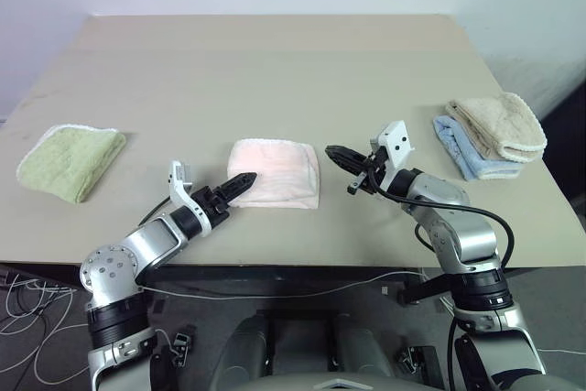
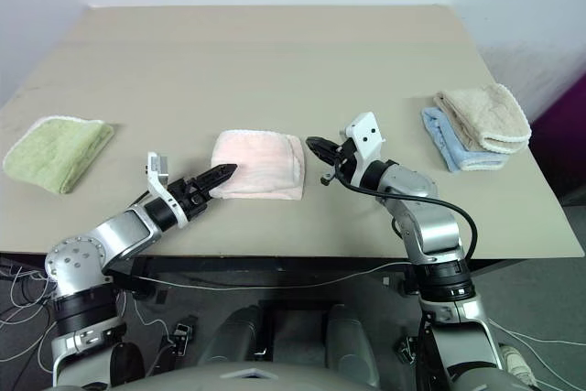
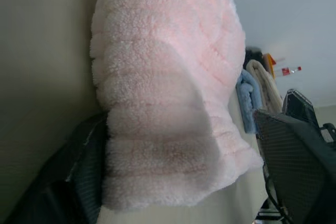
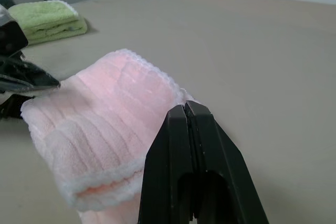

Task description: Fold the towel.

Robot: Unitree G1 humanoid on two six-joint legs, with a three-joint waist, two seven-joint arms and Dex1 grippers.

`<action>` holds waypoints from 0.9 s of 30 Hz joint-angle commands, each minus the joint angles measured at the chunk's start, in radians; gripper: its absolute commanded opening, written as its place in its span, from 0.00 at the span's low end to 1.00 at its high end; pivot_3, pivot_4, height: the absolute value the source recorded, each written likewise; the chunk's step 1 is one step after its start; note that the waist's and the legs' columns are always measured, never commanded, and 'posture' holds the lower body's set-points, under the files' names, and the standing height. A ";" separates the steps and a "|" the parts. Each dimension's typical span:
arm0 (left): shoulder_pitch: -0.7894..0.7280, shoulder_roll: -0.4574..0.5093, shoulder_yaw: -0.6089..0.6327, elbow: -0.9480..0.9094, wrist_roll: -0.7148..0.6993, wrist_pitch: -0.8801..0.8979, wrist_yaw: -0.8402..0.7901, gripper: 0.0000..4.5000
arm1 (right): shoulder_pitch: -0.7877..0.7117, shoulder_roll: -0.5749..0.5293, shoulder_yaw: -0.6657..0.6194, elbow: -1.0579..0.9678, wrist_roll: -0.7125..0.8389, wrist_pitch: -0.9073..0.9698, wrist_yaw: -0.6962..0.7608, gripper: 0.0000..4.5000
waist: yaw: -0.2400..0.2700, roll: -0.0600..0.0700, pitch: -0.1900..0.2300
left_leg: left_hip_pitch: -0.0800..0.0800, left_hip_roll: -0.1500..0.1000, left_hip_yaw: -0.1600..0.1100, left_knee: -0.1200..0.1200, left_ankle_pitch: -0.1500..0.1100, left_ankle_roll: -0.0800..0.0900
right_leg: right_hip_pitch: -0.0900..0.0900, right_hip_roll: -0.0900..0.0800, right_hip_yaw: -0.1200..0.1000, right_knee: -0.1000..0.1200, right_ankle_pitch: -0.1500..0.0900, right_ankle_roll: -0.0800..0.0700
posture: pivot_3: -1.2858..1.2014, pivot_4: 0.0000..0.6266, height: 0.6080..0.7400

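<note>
Towel point(image 1: 275, 173) folded on table point(image 1: 275, 70), between both grippers. Left gripper point(image 1: 242, 181) spread wide at its edge, nothing gripped; right gripper point(image 1: 336, 156) closed, empty (just beside towel). Close left gripper on towel's edge.

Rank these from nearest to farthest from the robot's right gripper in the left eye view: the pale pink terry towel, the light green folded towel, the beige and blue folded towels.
From the right gripper:
1. Pale pink terry towel, folded, just to its left at the table's middle.
2. Beige folded towel on the blue folded towel, to its right near the table's edge.
3. Light green folded towel, far left.
</note>
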 commanded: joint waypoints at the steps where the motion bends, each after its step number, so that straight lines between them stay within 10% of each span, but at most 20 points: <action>1: 0.005 -0.015 -0.010 -0.004 -0.050 -0.002 0.021 0.64 | -0.003 -0.004 -0.012 -0.050 0.015 -0.004 -0.006 0.00 | 0.000 0.000 0.000 | 0.000 0.000 0.000 0.000 0.000 0.000 | 0.000 0.000 0.000 0.000 0.000 0.000 | 0.52 0.24 1.00; 9: 0.010 -0.015 -0.008 -0.002 -0.080 -0.029 0.044 0.03 | -0.005 0.001 -0.008 -0.051 0.018 -0.006 -0.008 0.00 | -0.002 0.000 0.000 | 0.000 0.000 0.000 0.000 0.000 0.000 | 0.000 0.000 0.000 0.000 0.000 0.000 | 0.52 0.24 1.00; 27: -0.219 0.090 0.150 0.040 -0.052 -0.429 -0.009 0.01 | -0.002 -0.007 -0.017 -0.033 0.021 -0.013 -0.015 0.00 | -0.002 0.000 0.000 | 0.000 0.000 0.000 0.000 0.000 0.000 | 0.000 0.001 0.000 0.000 0.000 0.000 | 0.52 0.24 1.00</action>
